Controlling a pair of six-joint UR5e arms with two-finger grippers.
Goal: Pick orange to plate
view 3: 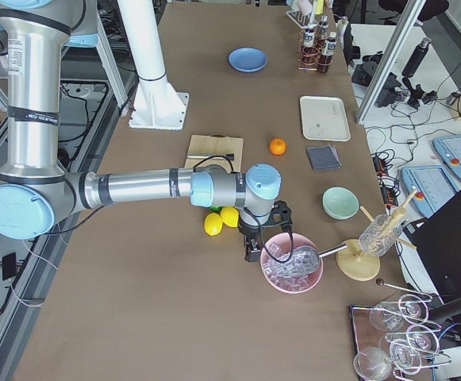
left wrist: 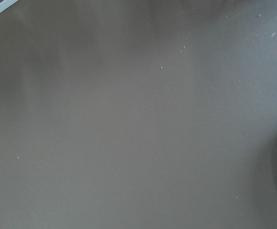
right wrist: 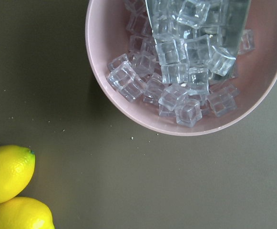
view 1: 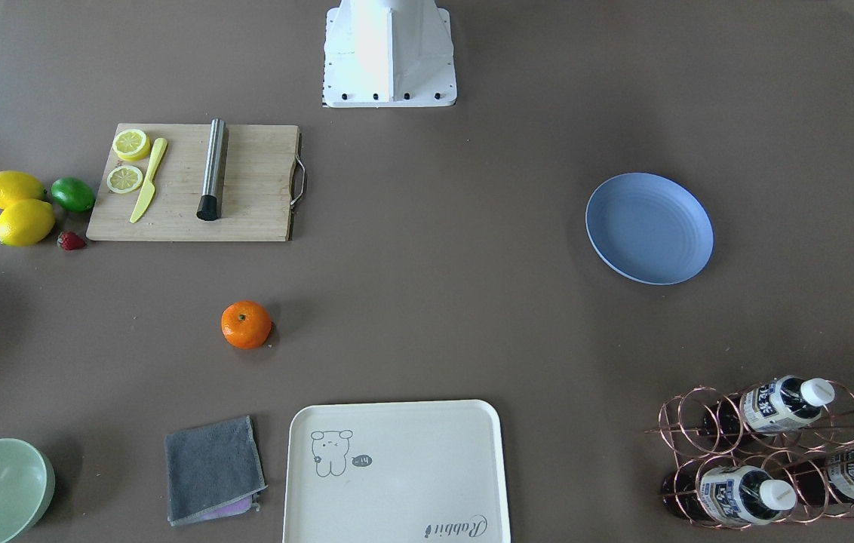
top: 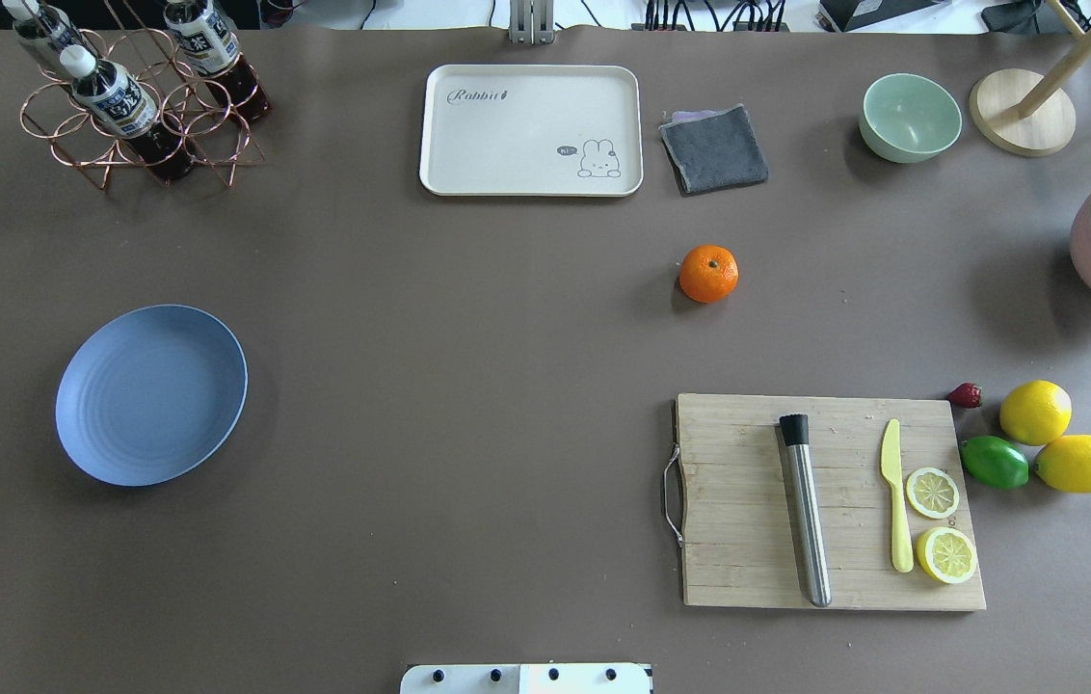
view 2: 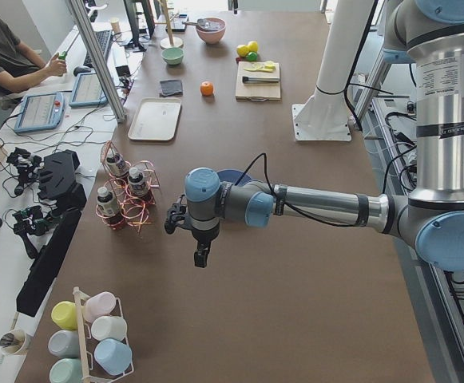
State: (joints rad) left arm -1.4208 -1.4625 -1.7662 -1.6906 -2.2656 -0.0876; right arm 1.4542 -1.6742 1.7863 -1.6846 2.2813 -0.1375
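Orange-skinned and round, the orange [top: 708, 273] is seen resting on the brown table [top: 468, 386] with its dark stem dot turned upward, touched by nothing. In the overhead view the blue plate [top: 151, 394] is found well apart from it, toward 8 o'clock. A folded grey cloth [top: 714, 147] is placed near the fruit at 12 o'clock, a cream tray [top: 531, 130] at 10 o'clock and a wooden cutting board [top: 748, 501] at 5 o'clock. On the board a metal rod [top: 805, 511], a yellow knife [top: 895, 511] and two lemon slices [top: 932, 493] are laid. Two lemons [top: 1035, 413] and a lime [top: 994, 462] are grouped just beside the board's 3 o'clock edge. The left pincer [view 2: 202, 257] is held above the table at the plate's end. The right pincer [view 3: 252, 252] is hung just beside a pink bowl [view 3: 292, 274] of ice cubes, near the lemons. Both are shown only in the side views, and both are wide open.
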